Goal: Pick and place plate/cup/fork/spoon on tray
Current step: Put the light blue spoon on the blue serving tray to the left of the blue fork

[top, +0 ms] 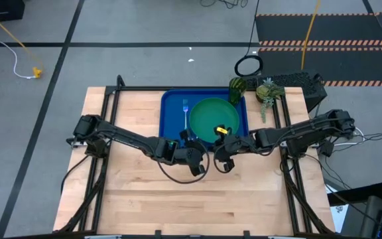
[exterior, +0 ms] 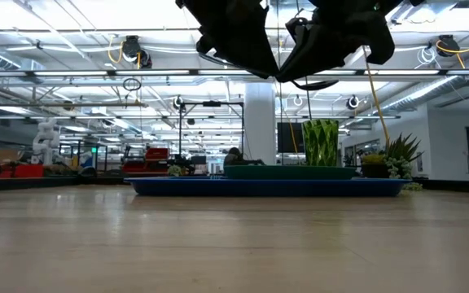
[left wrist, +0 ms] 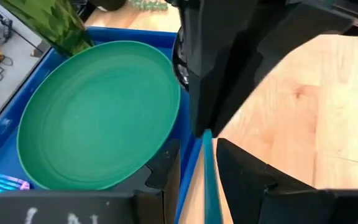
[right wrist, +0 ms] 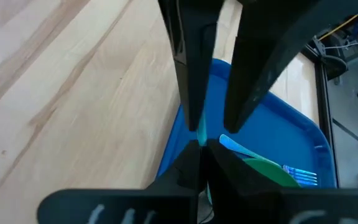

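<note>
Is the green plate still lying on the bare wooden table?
No, the green plate lies inside the blue tray, beside the light blue fork, as the view from above shows.

Two dark gripper fingers [right wrist: 194, 74] reach down from the top of the frame toward its centre, over the near corner of the blue tray [right wrist: 278, 134]. At lower right, a green plate [right wrist: 267, 169] edge lies on the tray with the light blue fork [right wrist: 300, 174] tines beside it. Bare wooden table [right wrist: 67, 87] fills the left half.
</note>
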`<action>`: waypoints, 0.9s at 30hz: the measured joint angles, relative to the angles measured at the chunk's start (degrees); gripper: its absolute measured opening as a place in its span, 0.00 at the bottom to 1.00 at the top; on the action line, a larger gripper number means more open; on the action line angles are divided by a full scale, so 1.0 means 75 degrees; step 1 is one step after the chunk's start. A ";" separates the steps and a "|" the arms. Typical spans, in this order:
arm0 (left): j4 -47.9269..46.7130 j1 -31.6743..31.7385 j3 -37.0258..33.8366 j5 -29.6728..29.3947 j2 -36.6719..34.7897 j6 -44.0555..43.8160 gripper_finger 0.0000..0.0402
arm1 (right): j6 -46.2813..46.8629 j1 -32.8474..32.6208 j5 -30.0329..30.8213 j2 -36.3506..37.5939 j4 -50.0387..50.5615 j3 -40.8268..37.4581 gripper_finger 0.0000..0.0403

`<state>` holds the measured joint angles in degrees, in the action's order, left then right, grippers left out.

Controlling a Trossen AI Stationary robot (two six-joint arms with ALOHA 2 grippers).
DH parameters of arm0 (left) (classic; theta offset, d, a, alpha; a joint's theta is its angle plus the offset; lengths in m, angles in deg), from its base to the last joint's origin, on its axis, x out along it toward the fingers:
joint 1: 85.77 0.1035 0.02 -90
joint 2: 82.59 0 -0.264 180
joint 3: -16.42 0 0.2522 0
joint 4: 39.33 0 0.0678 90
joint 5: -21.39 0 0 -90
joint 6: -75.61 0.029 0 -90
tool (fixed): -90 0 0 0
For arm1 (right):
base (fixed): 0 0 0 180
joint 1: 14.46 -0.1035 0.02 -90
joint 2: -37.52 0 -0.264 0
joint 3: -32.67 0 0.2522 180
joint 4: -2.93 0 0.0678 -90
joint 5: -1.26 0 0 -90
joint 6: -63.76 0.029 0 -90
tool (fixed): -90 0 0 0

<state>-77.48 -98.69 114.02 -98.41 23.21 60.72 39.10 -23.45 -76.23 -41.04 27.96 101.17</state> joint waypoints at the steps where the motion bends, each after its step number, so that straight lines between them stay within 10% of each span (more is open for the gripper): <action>1: 0.0011 0.0009 0.0000 0.0011 0.0017 0.0002 0.27 | 0.0001 0.0000 0.0074 0.0000 -0.0002 0.0000 0.01; 27: 0.0216 0.0135 0.0000 -0.0181 0.0233 0.0503 0.26 | 0.0399 0.0003 0.0166 0.0003 0.0035 0.0000 0.01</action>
<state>-75.86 -97.67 114.02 -99.77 24.96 64.49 42.09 -23.43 -74.98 -41.02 28.22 101.17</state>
